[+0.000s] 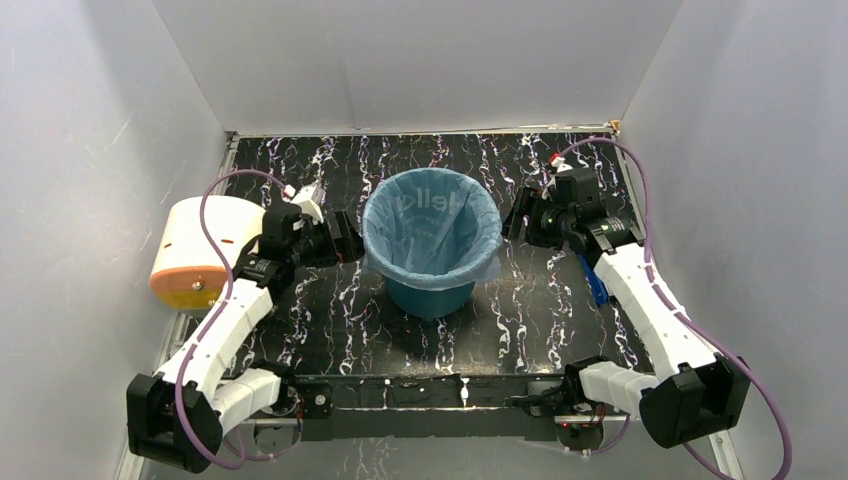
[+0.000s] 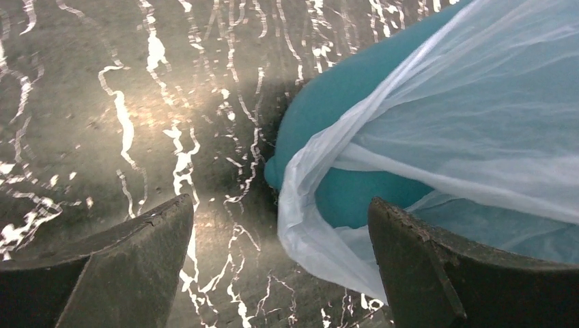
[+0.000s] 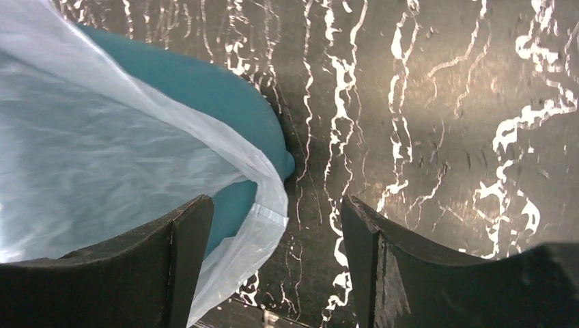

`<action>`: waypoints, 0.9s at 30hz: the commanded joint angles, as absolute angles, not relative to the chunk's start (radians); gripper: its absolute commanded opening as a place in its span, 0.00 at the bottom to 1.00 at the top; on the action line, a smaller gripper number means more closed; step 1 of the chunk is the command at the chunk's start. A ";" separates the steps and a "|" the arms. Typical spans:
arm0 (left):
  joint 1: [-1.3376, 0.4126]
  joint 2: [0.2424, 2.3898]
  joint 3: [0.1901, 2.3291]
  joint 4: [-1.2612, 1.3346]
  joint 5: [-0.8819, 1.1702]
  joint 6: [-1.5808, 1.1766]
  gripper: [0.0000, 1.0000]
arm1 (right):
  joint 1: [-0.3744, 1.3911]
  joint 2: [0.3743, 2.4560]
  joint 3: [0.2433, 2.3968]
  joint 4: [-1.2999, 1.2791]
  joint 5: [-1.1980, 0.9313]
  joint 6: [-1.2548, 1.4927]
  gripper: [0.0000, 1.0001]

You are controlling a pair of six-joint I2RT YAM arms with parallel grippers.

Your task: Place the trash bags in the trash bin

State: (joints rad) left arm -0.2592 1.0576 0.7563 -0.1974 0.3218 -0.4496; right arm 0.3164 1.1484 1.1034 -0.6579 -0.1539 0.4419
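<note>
The trash bag (image 1: 432, 222) lines the trash bin (image 1: 430, 296) on the counter (image 1: 330, 335), its edge draped over the rim. The left claw (image 1: 352, 241) and right claw (image 1: 513, 223) flank the bin, both spread wide and empty.

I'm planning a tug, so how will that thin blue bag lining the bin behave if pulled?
Probably floppy: the bag drapes in loose folds over the bin rim. Likely light, since the film is translucent. A hard tug might lift its hem off.

A: Can you read the white lettering on the trash bag (image 1: 432, 235)?
B: Partly, the big word looks like "Hello", mirrored. It hides the inside of the trash bin (image 1: 430, 298), and the right arm (image 1: 650, 295) covers part of a blue thing (image 1: 597, 283).
</note>
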 commanded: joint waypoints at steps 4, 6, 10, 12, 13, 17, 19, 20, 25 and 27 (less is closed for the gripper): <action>-0.259 1.031 0.744 -0.316 0.073 -0.496 0.98 | 0.222 1.143 0.926 -0.430 -0.345 0.684 0.79; -0.259 1.075 0.745 -0.281 0.136 -0.498 0.97 | 0.208 1.178 0.873 -0.352 -0.436 0.771 0.78; -0.259 1.110 0.726 -0.146 0.305 -0.515 0.97 | 0.207 1.219 0.794 -0.217 -0.571 0.842 0.77; -0.259 1.099 0.693 -0.069 0.356 -0.535 0.97 | 0.206 1.251 0.760 -0.158 -0.641 0.856 0.77; -0.258 1.100 0.679 -0.033 0.399 -0.539 0.97 | 0.206 1.273 0.755 -0.146 -0.665 0.857 0.78; -0.258 1.172 0.675 -0.030 0.494 -0.526 0.96 | 0.207 1.391 0.771 -0.150 -0.759 0.830 0.77; -0.259 1.187 0.657 -0.013 0.520 -0.532 0.94 | 0.205 1.435 0.793 -0.157 -0.780 0.806 0.76; -0.260 1.187 0.647 -0.006 0.528 -0.534 0.94 | 0.205 1.451 0.812 -0.174 -0.768 0.789 0.76; -0.265 1.158 0.601 0.023 0.531 -0.567 0.93 | 0.196 1.506 0.913 -0.286 -0.666 0.690 0.77; -0.266 1.141 0.589 0.042 0.515 -0.608 0.94 | 0.189 1.511 0.941 -0.315 -0.650 0.667 0.77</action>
